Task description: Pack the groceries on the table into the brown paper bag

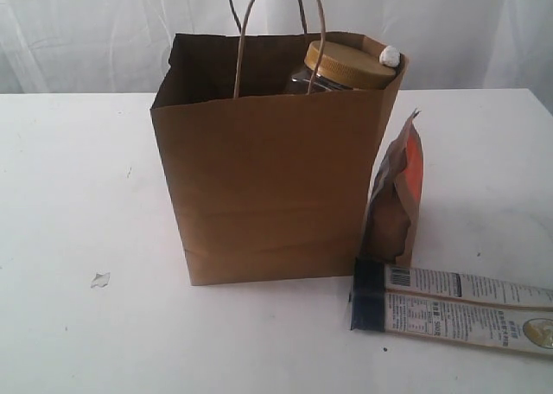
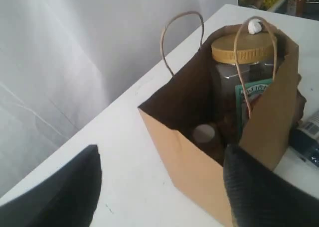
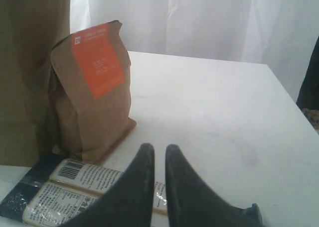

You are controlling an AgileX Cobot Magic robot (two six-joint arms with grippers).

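The brown paper bag (image 1: pixel 268 187) stands upright and open-mouthed in the middle of the white table (image 1: pixel 78 204), with its two loop handles raised. In the exterior view, the gold-lidded clear jar (image 1: pixel 350 64) stands upright inside the bag, in the corner toward 1 o'clock. Its lid is about level with the rim, and a small white lump (image 1: pixel 390 56) sits at the lid's edge against the bag wall.

The left wrist view looks down into the bag. A teal label shows on the jar. Deeper down, a pale round top (image 2: pixel 203 133) shows on a dark body; in the shadow it could be a bottle cap or a can lid.

Outside the bag, the brown-orange pouch (image 1: pixel 397 200) stands upright at 3 o'clock, just beside the bag's wall, with its orange label turned away from the bag. The long white-blue packet (image 1: pixel 458 308) lies flat at about 4 o'clock of the bag. Its dark end is close to the pouch's foot and its length runs off toward 3 o'clock. A small pale scrap (image 1: pixel 100 280) lies on the table at 8 o'clock of the bag, well apart from it.

The left hand (image 2: pixel 162 150) moves high up, off to the left of the bag, with its fingers (image 2: pixel 60 197) spread wide, gripping nothing. The right hand (image 3: pixel 159 155) hangs low over the table near the packet. Its two dark fingers are drawn together with only a slit between them, and they hold nothing.
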